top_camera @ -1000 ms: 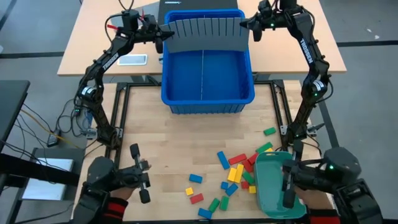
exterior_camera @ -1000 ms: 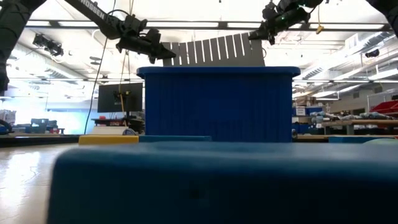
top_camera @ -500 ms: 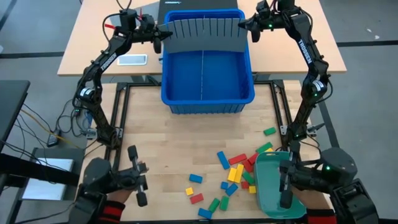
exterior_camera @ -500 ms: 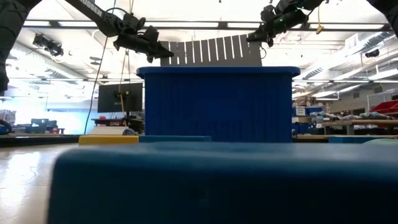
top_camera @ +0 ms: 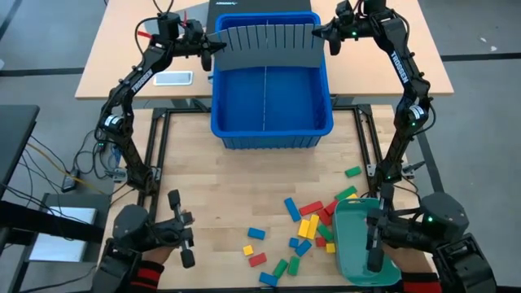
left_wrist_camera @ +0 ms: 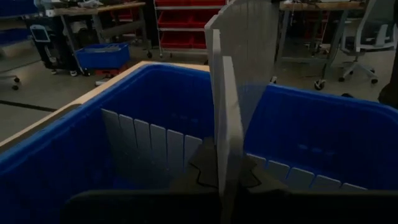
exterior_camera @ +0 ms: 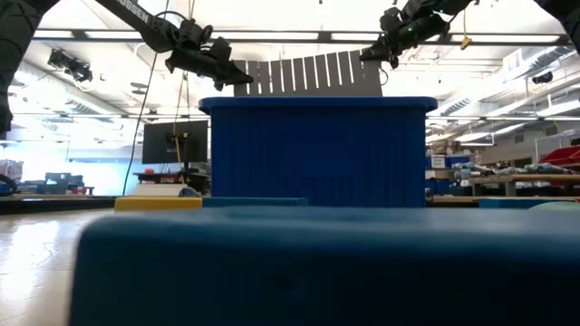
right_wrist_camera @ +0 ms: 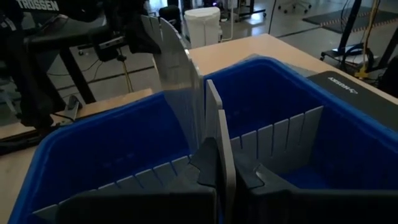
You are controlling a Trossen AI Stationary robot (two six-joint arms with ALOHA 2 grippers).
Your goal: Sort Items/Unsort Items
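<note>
A flat grey slotted divider sheet (top_camera: 269,45) stands on edge, its slots up, over the far wall of a blue bin (top_camera: 271,122). My left gripper (top_camera: 213,47) is shut on its left end and my right gripper (top_camera: 326,38) on its right end. A second grey divider (left_wrist_camera: 155,149) stands inside the bin. Several red, yellow, green and blue blocks (top_camera: 309,224) lie loose on the wooden table at the near right, beside a teal-green tray (top_camera: 362,248). My left gripper pinches the sheet's left end edge (left_wrist_camera: 224,143) between its two fingers, coming level from the table's left. The sheet stands upright and bows a little toward the other arm. The bin wall hides its lower edge. My right gripper pinches the sheet's right end edge (right_wrist_camera: 221,137) between its two fingers, coming level from the table's right. The sheet stands upright and curves away toward my left gripper (right_wrist_camera: 134,31).
A person's hands with red cuffs grip two hand controls at the near edge (top_camera: 155,236) (top_camera: 407,236). A phone (top_camera: 172,78) lies on the far tabletop left of the bin. Bare wood lies between the bin and the blocks.
Both grippers have carried the divider sheet a little toward the table's left; it stays upright over the bin's far wall.
</note>
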